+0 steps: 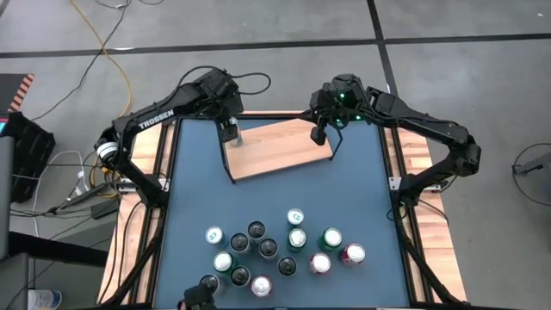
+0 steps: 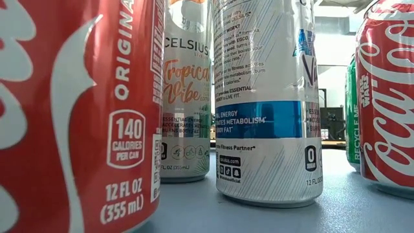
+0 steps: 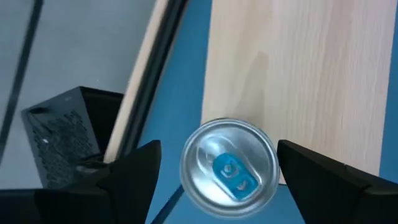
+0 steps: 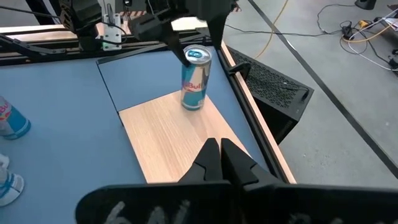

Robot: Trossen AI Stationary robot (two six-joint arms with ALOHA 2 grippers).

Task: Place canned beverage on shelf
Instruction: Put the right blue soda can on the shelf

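Note:
A blue-and-silver canned beverage (image 4: 196,78) stands upright on its base at the far left corner of the shelf (image 4: 174,137), a light-wood board in a thin black frame lying on the blue table (image 1: 275,198). My left gripper (image 3: 219,152) hangs over the can, open. Its two fingers stand on either side of the can's top (image 3: 228,165), with a gap showing only on the left side. My right gripper (image 4: 221,152) is shut and holds nothing; it hovers above the shelf's far right end (image 1: 318,133).
Several cans (image 1: 275,250) stand grouped on the table's near half; the low view looks past a red cola can (image 2: 71,116) and tall white cans (image 2: 265,97). Wooden rails edge the table on both sides. A black box (image 3: 62,137) sits beyond the left rail.

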